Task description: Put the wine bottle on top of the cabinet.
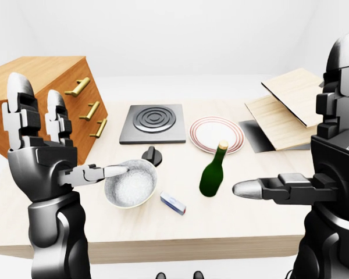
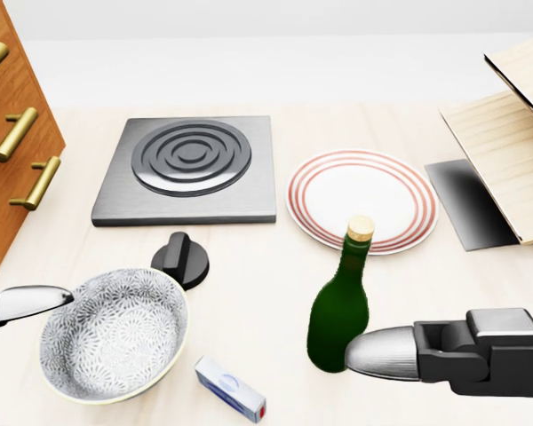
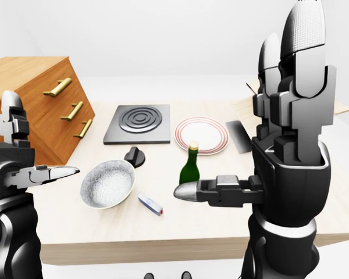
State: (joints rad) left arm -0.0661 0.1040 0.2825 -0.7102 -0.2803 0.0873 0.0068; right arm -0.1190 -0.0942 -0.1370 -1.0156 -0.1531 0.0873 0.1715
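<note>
Cabinet (image 1: 46, 99) at far left of bench (image 1: 221, 221). Left hand (image 1: 41, 139) raised, fingers spread, grasping nothing, thumb over patterned bowl (image 2: 115, 333). Wine bottle (image 2: 342, 306) upright on bench mid-right, below striped plate (image 2: 362, 200). Right hand (image 3: 291, 128) spread wide, empty, thumb tip just beside bottle.

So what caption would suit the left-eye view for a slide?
Both open hands, left hand and right hand, raised over a table; the wine bottle stands ungrasped, cabinet at left.
</note>
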